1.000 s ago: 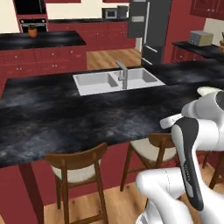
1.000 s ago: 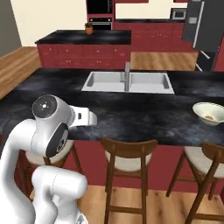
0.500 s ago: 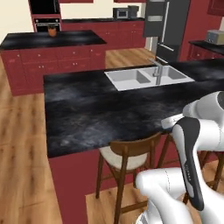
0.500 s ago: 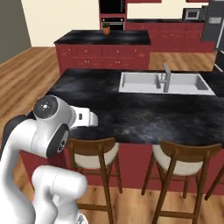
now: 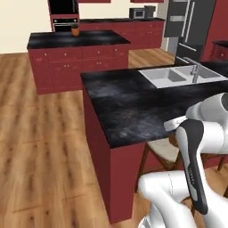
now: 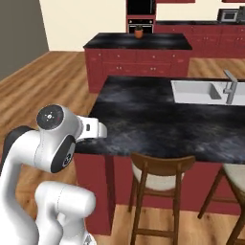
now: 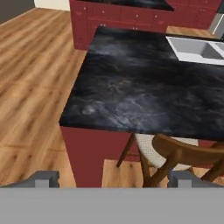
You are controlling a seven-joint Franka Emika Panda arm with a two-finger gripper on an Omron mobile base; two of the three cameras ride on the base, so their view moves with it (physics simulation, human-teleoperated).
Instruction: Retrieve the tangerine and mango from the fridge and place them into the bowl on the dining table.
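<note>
1. Wooden floor spreads left of the dining table desk, whose end corner now sits mid-view; the base has driven left since earlier, so the whole scene shifted right.
2. Sink lies right; the fridge stands far right behind.
3. End effector gapes wide, empty, fingertips over the desk's near edge and a chair.

Pincer wide open, empty
</note>
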